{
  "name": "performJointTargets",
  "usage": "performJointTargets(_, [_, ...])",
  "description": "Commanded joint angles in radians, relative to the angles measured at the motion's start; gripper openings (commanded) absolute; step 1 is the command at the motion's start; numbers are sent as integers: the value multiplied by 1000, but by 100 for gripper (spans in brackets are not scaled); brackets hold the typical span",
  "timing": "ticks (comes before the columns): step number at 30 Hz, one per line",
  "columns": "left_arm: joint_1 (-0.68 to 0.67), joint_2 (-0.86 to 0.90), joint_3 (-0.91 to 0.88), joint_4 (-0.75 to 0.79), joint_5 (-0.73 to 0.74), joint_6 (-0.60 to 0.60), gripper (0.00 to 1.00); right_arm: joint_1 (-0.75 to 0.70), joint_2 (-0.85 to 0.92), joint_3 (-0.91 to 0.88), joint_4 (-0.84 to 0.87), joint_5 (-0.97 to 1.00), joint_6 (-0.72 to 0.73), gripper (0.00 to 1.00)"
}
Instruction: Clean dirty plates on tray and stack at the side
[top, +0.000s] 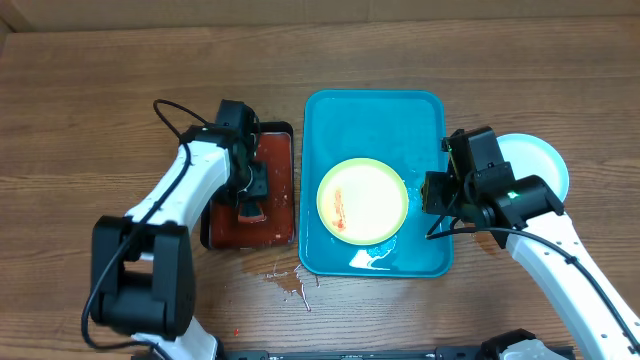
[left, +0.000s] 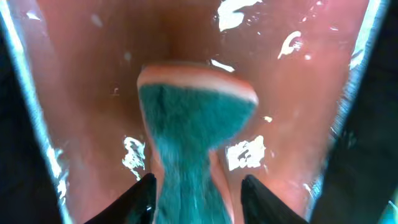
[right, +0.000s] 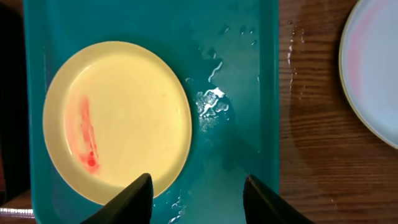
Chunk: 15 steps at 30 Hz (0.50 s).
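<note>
A pale yellow-green plate (top: 362, 200) with a red smear on its left side lies in the turquoise tray (top: 420, 120). It also shows in the right wrist view (right: 118, 118), lying on the tray (right: 242, 62). A pale blue-white plate (top: 535, 165) lies on the table right of the tray and shows in the right wrist view (right: 373, 68). My right gripper (top: 437, 195) (right: 196, 199) is open and empty above the tray's right side, beside the yellow-green plate. My left gripper (top: 250, 205) (left: 196, 199) is closing on a green sponge (left: 193, 118) over red liquid.
A black tray (top: 275, 127) of red liquid stands left of the turquoise tray, under my left gripper. Water drops lie on the turquoise tray near its front (top: 375, 258). A small wet spill (top: 290, 280) marks the wooden table in front of the black tray.
</note>
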Motion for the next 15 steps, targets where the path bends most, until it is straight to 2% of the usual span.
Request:
performJointTargets(1, [-6, 92, 3, 20, -26, 3, 20, -3, 11, -33, 1, 34, 39, 49])
performJointTargets(2, [-6, 109, 3, 24, -21, 2, 4, -3, 18, -36, 0, 35, 38, 49])
performJointTargets(8, [-7, 119, 6, 16, 61, -13, 4, -3, 89, -39, 29, 35, 39, 49])
performJointTargets(15, [-6, -42, 51, -57, 68, -8, 4, -3, 240, -39, 107, -1, 32, 49])
